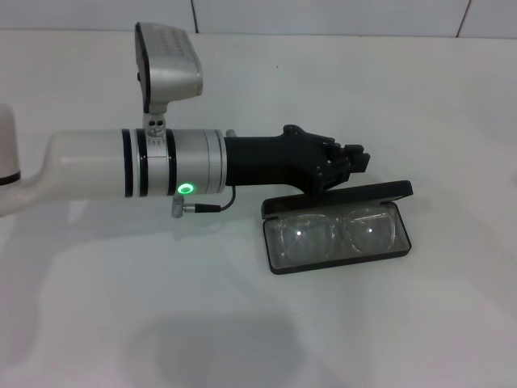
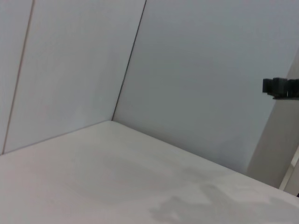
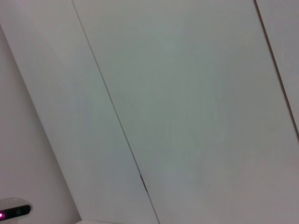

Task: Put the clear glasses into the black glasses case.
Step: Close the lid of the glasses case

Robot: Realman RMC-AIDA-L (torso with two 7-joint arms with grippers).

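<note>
While the clear glasses are lying inside the open case, the entries are reading as follows.

Clear glasses: sitting lenses-up in the tray of the black glasses case, long axis running across the robot's front.
Case lid: standing raised along the far edge.
Left gripper: hovering just behind that lid, fingers drawn narrow, holding nothing.
Nearer arm: left; lid is standing just beside its fingertips, toward the robot.
Right gripper: not showing in any view.
Remaining step, by judgement: closing the lid.
</note>
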